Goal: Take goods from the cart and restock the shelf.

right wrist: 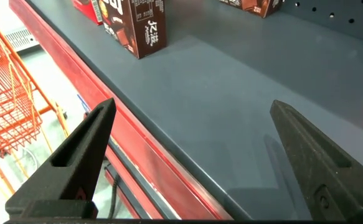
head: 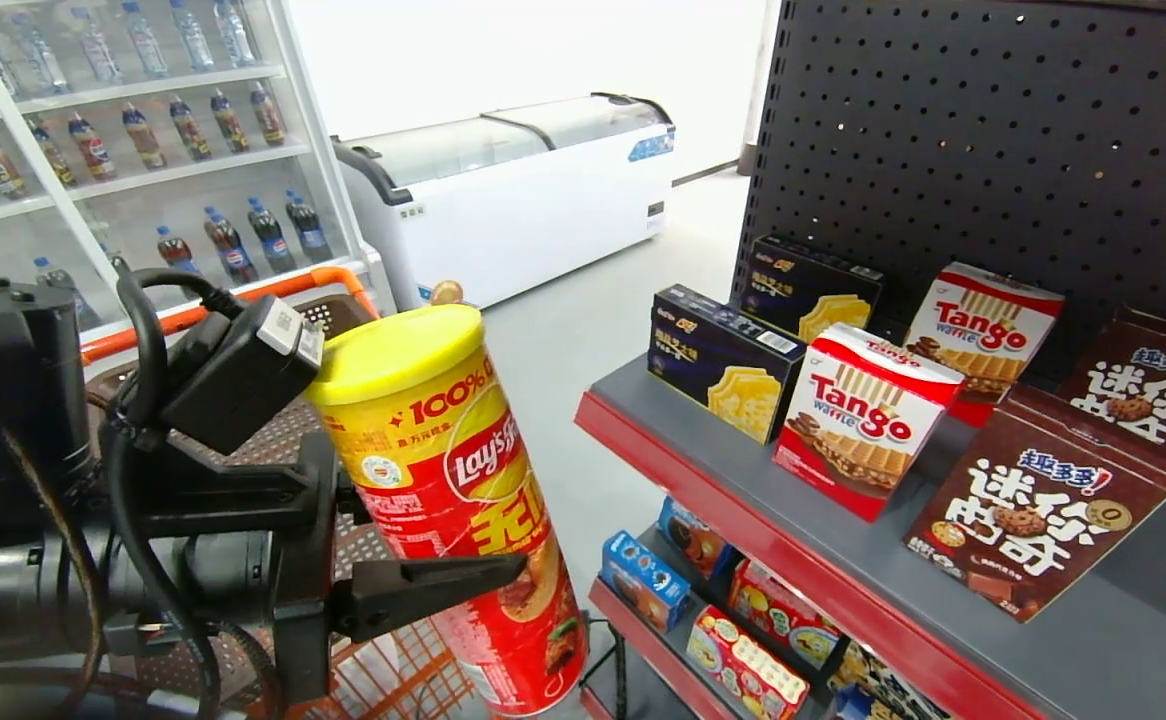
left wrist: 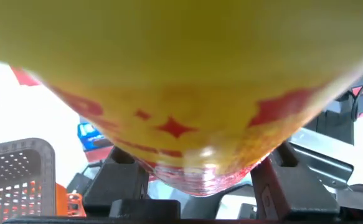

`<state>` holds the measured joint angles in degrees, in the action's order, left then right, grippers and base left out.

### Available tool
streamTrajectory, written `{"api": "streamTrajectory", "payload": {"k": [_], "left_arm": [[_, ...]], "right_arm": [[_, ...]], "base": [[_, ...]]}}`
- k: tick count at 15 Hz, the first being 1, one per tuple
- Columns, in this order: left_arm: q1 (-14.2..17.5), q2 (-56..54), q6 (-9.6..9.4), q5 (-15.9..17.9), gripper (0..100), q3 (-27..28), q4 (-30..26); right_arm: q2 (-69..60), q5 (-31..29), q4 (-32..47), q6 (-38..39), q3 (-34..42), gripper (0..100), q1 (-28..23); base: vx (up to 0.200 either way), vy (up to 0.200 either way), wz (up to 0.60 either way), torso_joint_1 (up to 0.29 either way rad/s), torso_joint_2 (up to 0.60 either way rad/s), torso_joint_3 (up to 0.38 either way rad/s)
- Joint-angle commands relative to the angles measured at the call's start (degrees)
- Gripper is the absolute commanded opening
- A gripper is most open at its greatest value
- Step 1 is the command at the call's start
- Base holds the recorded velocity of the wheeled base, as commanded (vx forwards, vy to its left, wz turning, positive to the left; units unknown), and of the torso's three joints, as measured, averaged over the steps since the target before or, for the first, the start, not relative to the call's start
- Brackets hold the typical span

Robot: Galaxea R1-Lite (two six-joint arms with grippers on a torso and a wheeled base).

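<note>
Though it leans a little, the chips can [head: 443, 470] is pinched firmly in the left hand [head: 443, 530], whose fingers press on its red lower half. It is held above the orange cart [head: 243, 295], beside the shelf [head: 703, 470]. The right hand [right wrist: 190, 115] hangs spread wide over the grey shelf board, holding nothing. Wafer boxes [head: 858, 420] and brown cookie boxes [head: 1033, 510] stand farther along. Beyond them are a chest freezer [head: 523, 190] and a drinks cooler [head: 143, 130].
</note>
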<state>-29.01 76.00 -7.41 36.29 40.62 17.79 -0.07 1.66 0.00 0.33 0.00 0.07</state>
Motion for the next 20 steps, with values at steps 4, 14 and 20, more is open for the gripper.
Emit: {"api": "streamTrajectory", "payload": {"k": [4,14,20], "left_arm": [[-0.87,-2.17,0.03,0.1,0,-0.1,-0.03],[-8.69,-5.6,0.12,-0.17,0,-0.1,-0.21],[-8.34,-5.6,0.03,-0.34,0,-0.89,-0.12]], "right_arm": [[0.07,0.01,0.0,0.02,0.0,100,0.01],[0.07,0.01,0.0,0.02,0.0,100,0.01],[0.07,0.01,0.0,0.02,0.0,100,0.01]], "base": [[0.0,0.0,-0.6,0.003,0.0,0.005],[0.0,0.0,-0.6,0.001,0.0,0.002],[0.0,0.0,-0.3,0.003,0.0,0.0]]}}
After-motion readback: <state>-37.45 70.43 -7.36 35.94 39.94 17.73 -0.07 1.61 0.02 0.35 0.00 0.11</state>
